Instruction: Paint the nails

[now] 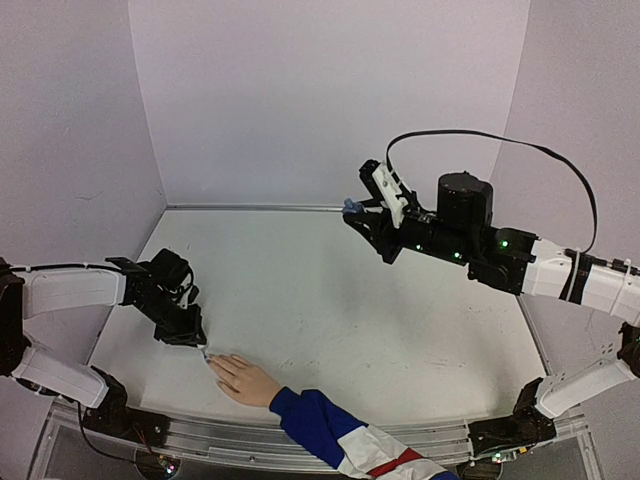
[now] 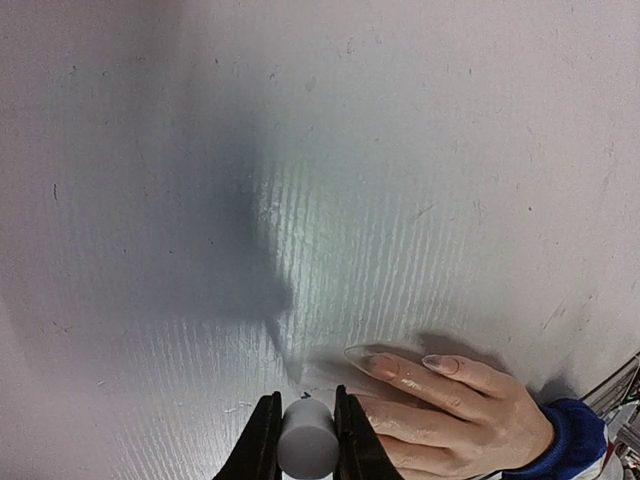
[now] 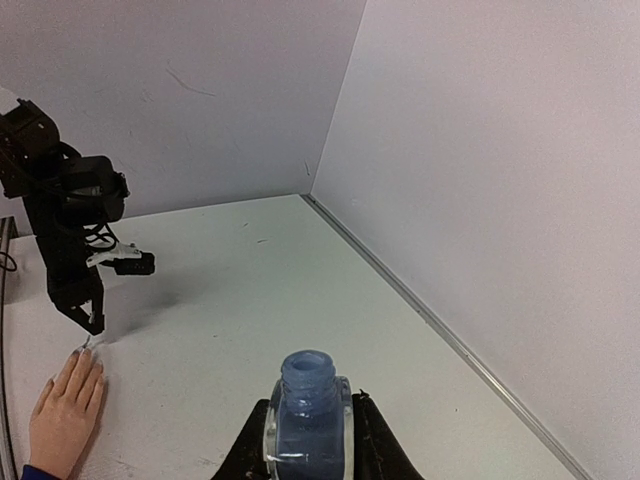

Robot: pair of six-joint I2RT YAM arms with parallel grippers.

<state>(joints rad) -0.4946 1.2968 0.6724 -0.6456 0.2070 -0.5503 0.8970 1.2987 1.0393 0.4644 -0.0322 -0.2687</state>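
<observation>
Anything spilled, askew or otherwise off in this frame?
Nothing stands out. The blue bottle is uncapped but looks upright in the right arm's fingers, and no spill shows on the table. The left arm's fingers grip the white cap beside the hand, which lies flat.

Grips a little blue bottle, top open, in the right gripper, low in the middle. Shows a pale hand flat on the white table, with the left gripper just by its nails.
</observation>
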